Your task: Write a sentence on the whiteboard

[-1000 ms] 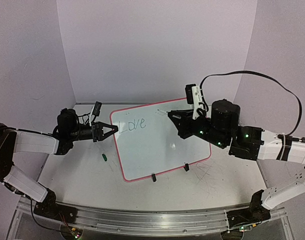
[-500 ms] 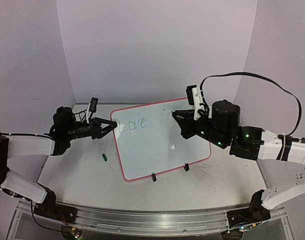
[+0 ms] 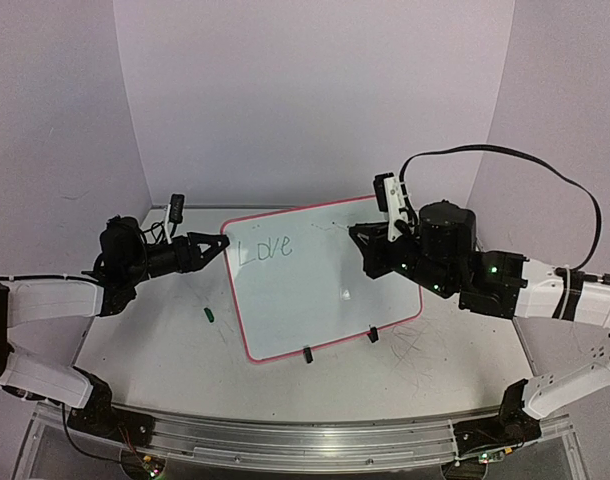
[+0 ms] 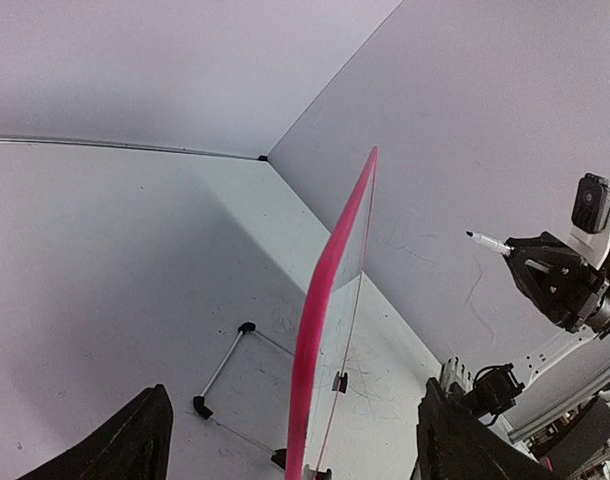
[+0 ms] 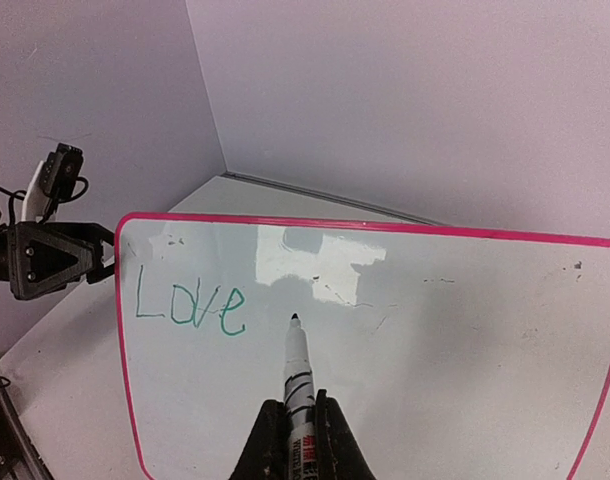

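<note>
Whiteboard (image 3: 320, 300) from the top view, propped at a tilt on the surface (image 3: 155, 350), red-pink rim all round, two black clips (image 3: 307, 353) on its near edge. Sentence (image 3: 266, 250) in the whiteboard's upper left corner, only the green word "Love" legible. Left pincer (image 3: 213, 250) level with the whiteboard's left edge, close by that corner. Right pincer (image 3: 360, 238) off the whiteboard's upper right, clenched on a marker (image 3: 337, 228) pointing left. Small green object (image 3: 209, 314) lying on the surface left of the whiteboard, apart from it. Grey scribbles (image 3: 415, 345) on the surface right of the whiteboard's near corner. From the left wrist view, whiteboard (image 4: 330, 300) seen edge-on, standing between the dark fingers (image 4: 135, 440) of the left pincer (image 4: 293, 400), spread wide and released, neither touching the rim. Thin grey wire stand (image 4: 225, 370) on the whiteboard's back side, resting on the surface. Marker (image 4: 488, 242) on the writing side, tip off the whiteboard's face, gripped by the right pincer (image 4: 545, 280). From the right wrist view, marker (image 5: 297, 375) upright in the clenched right pincer (image 5: 295, 445), black tip just below and right of the sentence (image 5: 190, 305). Cannot tell here whether tip and whiteboard (image 5: 435, 350) touch. Left pincer (image 5: 103, 255) at the whiteboard's left edge.
</note>
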You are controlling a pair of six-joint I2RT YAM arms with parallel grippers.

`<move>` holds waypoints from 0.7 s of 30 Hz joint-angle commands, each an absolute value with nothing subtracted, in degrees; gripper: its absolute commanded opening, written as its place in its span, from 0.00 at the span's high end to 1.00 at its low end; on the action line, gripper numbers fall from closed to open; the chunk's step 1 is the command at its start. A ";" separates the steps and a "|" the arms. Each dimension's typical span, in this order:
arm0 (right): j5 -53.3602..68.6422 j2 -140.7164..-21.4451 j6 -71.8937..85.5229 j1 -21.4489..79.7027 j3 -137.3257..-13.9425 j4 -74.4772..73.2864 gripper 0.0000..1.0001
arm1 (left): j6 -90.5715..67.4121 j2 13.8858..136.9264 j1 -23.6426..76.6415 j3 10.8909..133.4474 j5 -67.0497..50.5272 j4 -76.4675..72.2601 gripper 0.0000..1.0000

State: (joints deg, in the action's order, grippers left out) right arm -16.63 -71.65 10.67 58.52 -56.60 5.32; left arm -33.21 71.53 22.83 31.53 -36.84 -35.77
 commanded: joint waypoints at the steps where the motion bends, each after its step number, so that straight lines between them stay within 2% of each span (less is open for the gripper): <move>1: -17.49 -69.89 13.33 58.34 -58.19 5.64 1.00 | -36.49 71.81 22.94 33.25 -37.13 -36.22 0.13; 12: -14.89 -71.71 12.28 58.33 -58.69 6.48 1.00 | -38.11 72.08 23.16 32.22 -36.02 -36.08 0.16; 21: -10.42 -75.56 -0.48 58.44 -62.51 4.25 1.00 | -36.14 75.47 26.65 33.76 -33.96 -36.19 0.27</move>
State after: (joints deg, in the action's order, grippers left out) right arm -13.05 -74.82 6.57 58.48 -59.72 4.49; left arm -37.66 74.32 24.63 31.53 -35.32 -35.57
